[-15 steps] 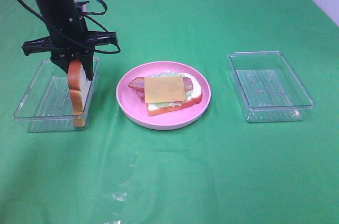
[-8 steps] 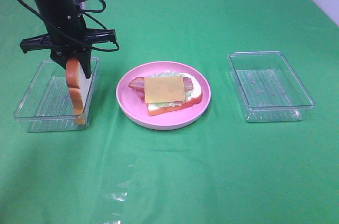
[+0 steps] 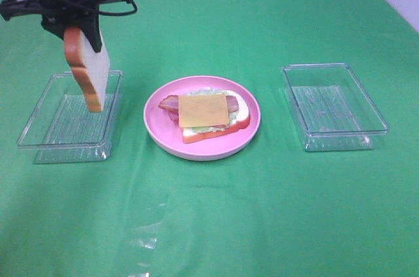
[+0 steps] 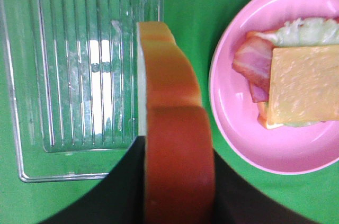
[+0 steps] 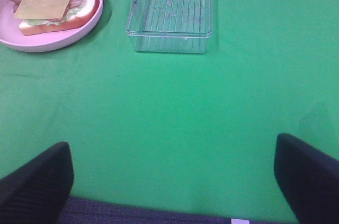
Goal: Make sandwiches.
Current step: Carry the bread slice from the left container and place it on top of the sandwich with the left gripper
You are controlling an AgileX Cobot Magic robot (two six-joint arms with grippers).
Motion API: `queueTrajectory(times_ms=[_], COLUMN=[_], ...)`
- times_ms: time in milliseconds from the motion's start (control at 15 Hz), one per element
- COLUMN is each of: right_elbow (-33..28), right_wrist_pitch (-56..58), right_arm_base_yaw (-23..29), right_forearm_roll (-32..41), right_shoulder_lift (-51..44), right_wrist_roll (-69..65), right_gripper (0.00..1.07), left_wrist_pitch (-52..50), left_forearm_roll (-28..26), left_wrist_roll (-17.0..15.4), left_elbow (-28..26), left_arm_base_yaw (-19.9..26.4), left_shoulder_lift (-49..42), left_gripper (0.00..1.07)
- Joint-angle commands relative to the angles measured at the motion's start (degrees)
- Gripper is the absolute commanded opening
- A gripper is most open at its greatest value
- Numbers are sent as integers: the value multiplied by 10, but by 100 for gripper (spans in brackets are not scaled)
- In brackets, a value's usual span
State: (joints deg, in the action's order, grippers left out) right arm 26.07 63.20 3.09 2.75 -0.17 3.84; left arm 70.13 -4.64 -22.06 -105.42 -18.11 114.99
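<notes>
While the top slice hangs edge-down from the left gripper (image 3: 77,28), the open sandwich waits on the plate.

Upper left of the high view: the left gripper is clamped on one bread slice (image 3: 87,71) above the left tray (image 3: 39,136); mid-frame, the pink plate (image 3: 157,129) holds one stacked sandwich (image 3: 204,114) topped by one cheese square; a second tray (image 3: 366,129) sits at right. Left wrist view: slice (image 4: 172,144) fills lower centre, plate (image 4: 233,128) at right. Right wrist view: the right gripper (image 5: 175,181) stands spread wide, empty, its fingers (image 5: 37,179) in the bottom corners. Judged best: carry the slice over the cheese, tip it flat, lower squarely, then release.
</notes>
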Motion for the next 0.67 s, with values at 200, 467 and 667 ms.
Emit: queueTrajectory(times_ms=[200, 467, 667], right_elbow=[-2, -2, -2], right_wrist_pitch=[-3, -3, -3], right_arm_base_yaw=[-3, -3, -3], right_forearm_roll=[2, 2, 2], right_shoulder_lift=[-19, -19, -19], right_wrist_roll=[4, 4, 4], right_gripper=[99, 99, 99], left_wrist_pitch=[37, -48, -53], left_forearm_roll=[-6, -197, -325], left_wrist_roll=[14, 78, 137], left_elbow=[-50, -54, -54], left_arm_base_yaw=[-2, -2, -3], left_shoulder_lift=[-28, -1, 42], left_gripper=[19, 19, 19])
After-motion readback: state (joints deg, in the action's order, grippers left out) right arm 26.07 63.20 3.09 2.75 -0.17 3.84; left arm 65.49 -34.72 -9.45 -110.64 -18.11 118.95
